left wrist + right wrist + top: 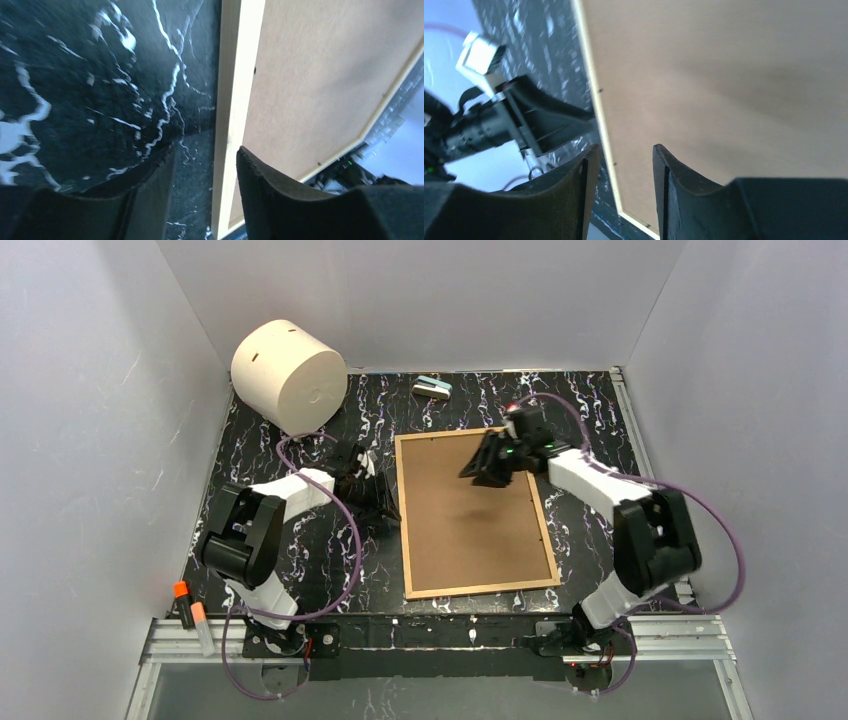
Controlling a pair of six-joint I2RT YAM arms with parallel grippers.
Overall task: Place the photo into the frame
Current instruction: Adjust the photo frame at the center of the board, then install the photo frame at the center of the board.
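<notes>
The large rectangular frame (pixel 475 530) with thin light wood edges lies flat in the middle of the black white-veined table (pixel 470 400), its plain brown fibreboard back facing up. My left hand (pixel 383 498) is low at the frame's left edge. In the left wrist view its fingers (pixel 280 200) are spread apart, the wood edge shows between them, and they grasp nothing. My right hand (pixel 480 472) hangs over the far part of the brown back, released and empty too. A big cream cylinder (pixel 290 375) stands in the far left corner. A small grey object (pixel 432 388) lies beyond the frame.
</notes>
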